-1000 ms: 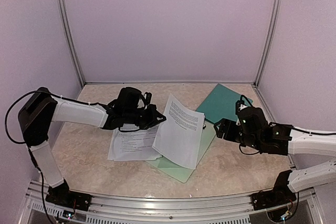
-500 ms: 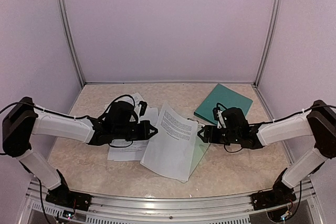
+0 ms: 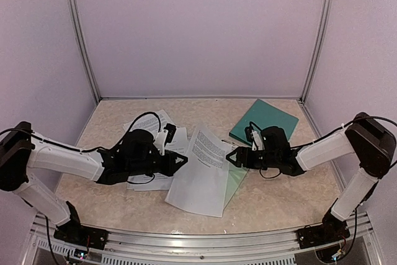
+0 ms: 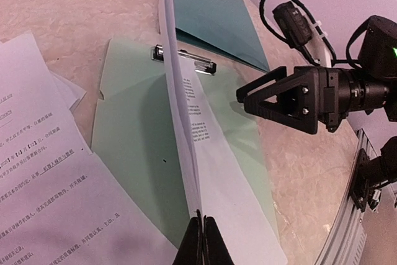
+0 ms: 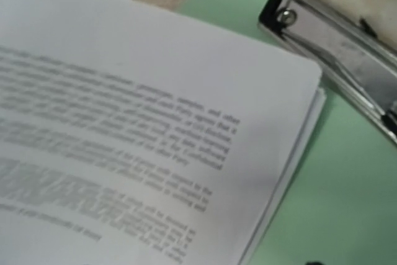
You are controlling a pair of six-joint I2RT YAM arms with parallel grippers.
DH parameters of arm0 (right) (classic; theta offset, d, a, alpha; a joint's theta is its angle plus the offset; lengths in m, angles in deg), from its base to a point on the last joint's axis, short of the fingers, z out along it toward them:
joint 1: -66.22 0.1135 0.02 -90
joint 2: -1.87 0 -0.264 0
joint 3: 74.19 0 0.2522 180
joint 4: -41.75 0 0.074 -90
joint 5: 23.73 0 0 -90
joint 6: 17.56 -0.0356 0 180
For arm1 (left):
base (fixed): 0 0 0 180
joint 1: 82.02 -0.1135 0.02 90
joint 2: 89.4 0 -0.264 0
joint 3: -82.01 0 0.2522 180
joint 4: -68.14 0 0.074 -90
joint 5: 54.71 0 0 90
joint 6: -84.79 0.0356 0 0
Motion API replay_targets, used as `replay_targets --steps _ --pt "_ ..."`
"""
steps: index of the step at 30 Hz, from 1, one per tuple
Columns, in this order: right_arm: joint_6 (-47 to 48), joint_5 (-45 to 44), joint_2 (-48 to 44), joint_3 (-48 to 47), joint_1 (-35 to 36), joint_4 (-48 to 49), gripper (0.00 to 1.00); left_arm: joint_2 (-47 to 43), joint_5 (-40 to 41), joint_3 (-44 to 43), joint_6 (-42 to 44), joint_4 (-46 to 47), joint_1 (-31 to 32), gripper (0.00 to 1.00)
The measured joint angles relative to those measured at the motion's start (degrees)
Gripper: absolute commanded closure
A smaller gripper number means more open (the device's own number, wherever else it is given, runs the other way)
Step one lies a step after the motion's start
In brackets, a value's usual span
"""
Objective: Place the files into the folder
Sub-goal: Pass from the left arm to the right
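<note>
**Top view.** The mint-green clipboard (image 3: 234, 179) lies near the middle of the marble tabletop (image 3: 279, 193), and shows only as a pale strip. A sheaf of printed sheets (image 3: 200, 177) covers most of it. The left gripper (image 3: 181, 161) reaches in from the clipboard's left side and is clamped on the sheaf's left edge. The right gripper (image 3: 231, 156) sits at the clipboard's far right corner, close to the sheaf's upper right corner. The dark teal folder (image 3: 263, 122) lies closed and flat beyond the clipboard, to the far right. More sheets (image 3: 178, 139) lie on the table to the clipboard's left, partly under the left arm.

**Left wrist view.** The left gripper (image 4: 202, 241) is pinched tight on the printed sheets (image 4: 181, 110), which rise edge-on above the clipboard (image 4: 133, 134) — lifted on this side. The silver clip (image 4: 185, 60) is at the clipboard's far end, with the folder (image 4: 214, 17) just beyond it. The right gripper (image 4: 263, 98) hangs over the clipboard's right edge, jaws spread wide and holding nothing. The other sheets (image 4: 43, 172) lie left of the clipboard.

**Right wrist view.** The corner of the printed sheets (image 5: 136, 116) fills the frame, over the clipboard (image 5: 347, 209) and beside its clip (image 5: 335, 94) — this gripper's own fingers are not in frame.
</note>
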Motion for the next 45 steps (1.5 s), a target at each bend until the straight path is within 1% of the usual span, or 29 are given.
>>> replay_targets --steps 4,8,13,20,28,37,45 --pt "0.0 1.7 1.1 0.3 -0.9 2.2 0.28 -3.3 1.2 1.0 2.6 0.9 1.7 1.00" --pt "0.3 3.3 1.8 1.0 -2.2 4.9 0.28 -6.7 2.0 3.1 4.9 2.2 2.1 1.00" --pt "1.2 6.8 4.3 1.7 -3.5 9.9 0.27 -8.5 2.1 4.9 7.1 3.1 2.2 1.00" --pt "1.8 13.8 10.1 3.3 -4.7 21.0 0.26 -8.7 2.0 5.4 7.9 4.3 2.2 1.00" --pt "1.2 18.3 16.4 2.7 -5.0 30.2 0.28 -8.6 0.9 5.6 7.8 4.9 2.2 1.00" --pt "-0.1 21.7 21.9 -1.0 -5.5 36.4 0.30 -8.1 0.6 5.6 7.8 5.3 2.2 1.00" --pt "-0.5 23.7 24.5 -3.2 -6.0 39.2 0.31 -7.3 0.4 5.6 7.7 6.0 2.2 1.00"
